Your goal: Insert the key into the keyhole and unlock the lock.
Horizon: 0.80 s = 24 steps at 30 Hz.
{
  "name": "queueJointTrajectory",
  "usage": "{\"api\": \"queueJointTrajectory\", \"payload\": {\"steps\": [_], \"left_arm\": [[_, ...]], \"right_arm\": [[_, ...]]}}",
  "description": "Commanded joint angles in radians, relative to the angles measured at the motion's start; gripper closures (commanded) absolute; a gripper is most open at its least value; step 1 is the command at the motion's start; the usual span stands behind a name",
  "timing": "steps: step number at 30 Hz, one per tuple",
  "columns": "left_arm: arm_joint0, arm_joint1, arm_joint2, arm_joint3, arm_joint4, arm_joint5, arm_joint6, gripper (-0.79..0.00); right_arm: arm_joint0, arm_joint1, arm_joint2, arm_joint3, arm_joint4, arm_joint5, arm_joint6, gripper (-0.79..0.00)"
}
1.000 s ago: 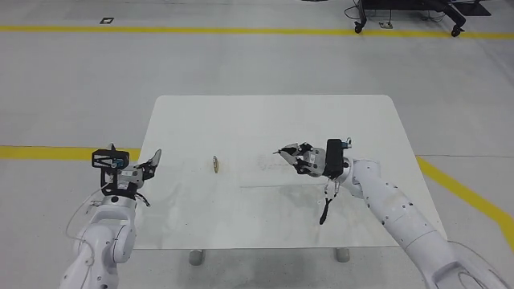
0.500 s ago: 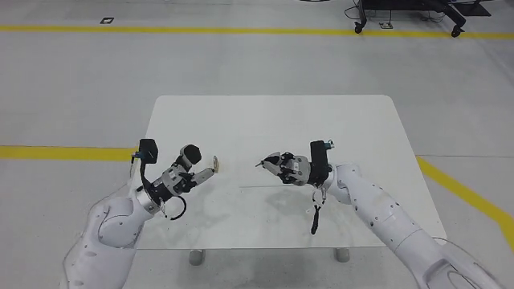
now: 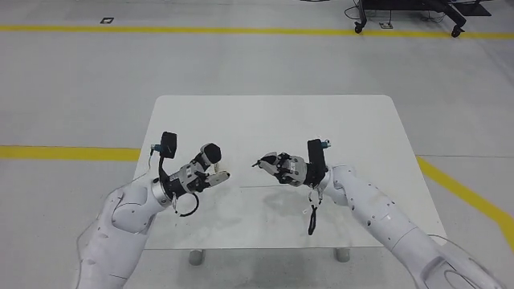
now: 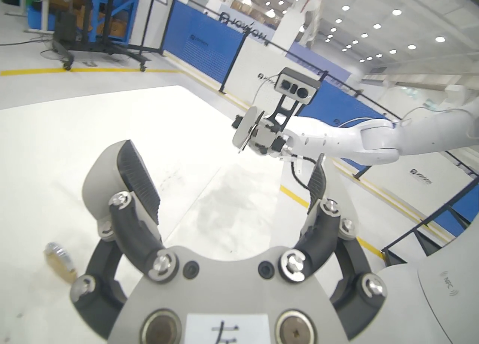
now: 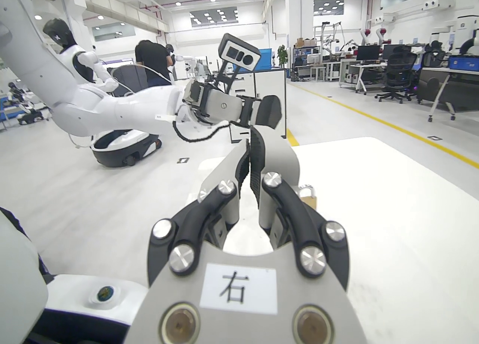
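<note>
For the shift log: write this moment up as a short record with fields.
left pincer: open, over the table, next to the lock
right pincer: shut, a thin tip jutting out, probably the key
lock: on the table, not gripped
key in keyhole: not yet
pincers: facing each other, apart

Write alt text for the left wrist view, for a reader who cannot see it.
The left gripper, jaws wide open, hangs over a white table, with a small brass padlock lying on it close by. Farther off, the right gripper sits above the table, jaws shut.
</note>
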Motion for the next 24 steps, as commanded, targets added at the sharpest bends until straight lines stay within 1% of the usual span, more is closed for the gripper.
{"api": "queueJointTrajectory", "payload": {"steps": [1, 3, 6, 9, 10, 11, 13, 14, 18, 21, 24], "left_arm": [[-0.038, -0.002, 0.065, 0.065, -0.163, -0.001, -0.019, -0.785], [-0.078, 0.001, 0.092, 0.085, -0.222, -0.001, -0.082, -0.785], [-0.096, 0.007, 0.114, 0.077, -0.352, -0.001, -0.162, -0.785], [-0.109, 0.015, 0.099, 0.084, -0.365, -0.001, -0.248, -0.776], [-0.109, 0.014, 0.099, 0.081, -0.374, -0.001, -0.258, -0.705], [-0.108, 0.014, 0.099, 0.08, -0.384, -0.001, -0.268, -0.579], [-0.109, 0.014, 0.095, 0.075, -0.382, -0.001, -0.295, -0.434], [-0.108, 0.014, 0.093, 0.072, -0.381, -0.001, -0.302, -0.388], [-0.103, 0.012, 0.084, 0.062, -0.387, -0.001, -0.327, -0.336], [-0.1, 0.011, 0.077, 0.062, -0.391, -0.001, -0.343, -0.342], [-0.102, 0.009, 0.073, 0.068, -0.387, -0.001, -0.364, -0.305]], "right_arm": [[0.005, -0.006, -0.034, -0.007, 0.076, 0.0, 0.009, 0.0], [0.011, -0.009, -0.081, -0.018, 0.151, 0.0, -0.009, 0.0], [0.04, -0.007, -0.157, -0.008, 0.237, 0.0, -0.023, 0.0], [0.076, -0.003, -0.232, -0.011, 0.303, 0.0, -0.034, 0.0], [0.087, -0.001, -0.253, -0.01, 0.322, 0.0, -0.034, 0.0], [0.099, 0.002, -0.272, -0.009, 0.337, 0.0, -0.034, 0.0], [0.12, 0.006, -0.305, -0.004, 0.366, 0.0, -0.034, 0.0], [0.13, 0.007, -0.319, 0.0, 0.38, 0.0, -0.034, 0.0], [0.159, 0.014, -0.366, -0.001, 0.43, 0.0, -0.034, 0.0], [0.176, 0.017, -0.394, 0.003, 0.456, 0.0, -0.034, 0.0], [0.19, 0.019, -0.417, 0.008, 0.477, 0.0, -0.034, 0.0]]}}
